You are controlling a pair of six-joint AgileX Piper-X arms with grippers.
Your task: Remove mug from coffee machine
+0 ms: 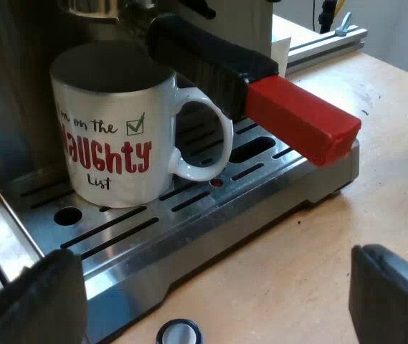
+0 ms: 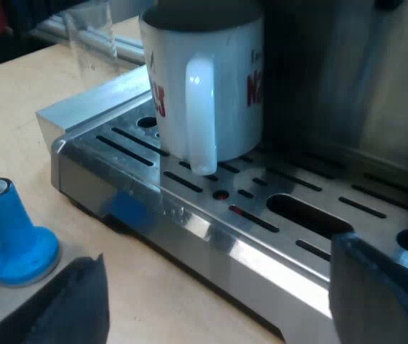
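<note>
A white mug (image 1: 117, 129) with red and black lettering stands on the espresso machine's slotted metal drip tray (image 1: 211, 215), its handle (image 1: 204, 140) turned toward the holder's dark handle with the red end (image 1: 300, 118), which juts out from the machine's front above the tray. My left gripper (image 1: 218, 301) hangs open in front of the tray, apart from the mug. In the right wrist view the mug (image 2: 204, 79) shows handle-on (image 2: 202, 115) on the tray (image 2: 189, 215). My right gripper (image 2: 225, 301) is open too, low before the tray's edge, nothing between its fingers.
A blue tamper (image 2: 13, 236) stands on the wooden table beside the tray's corner. A clear measuring glass (image 2: 92, 39) stands beyond the tray. The tamper's small round blue-rimmed top shows by the tray's front edge. A metal rail (image 1: 325, 43) lies farther off.
</note>
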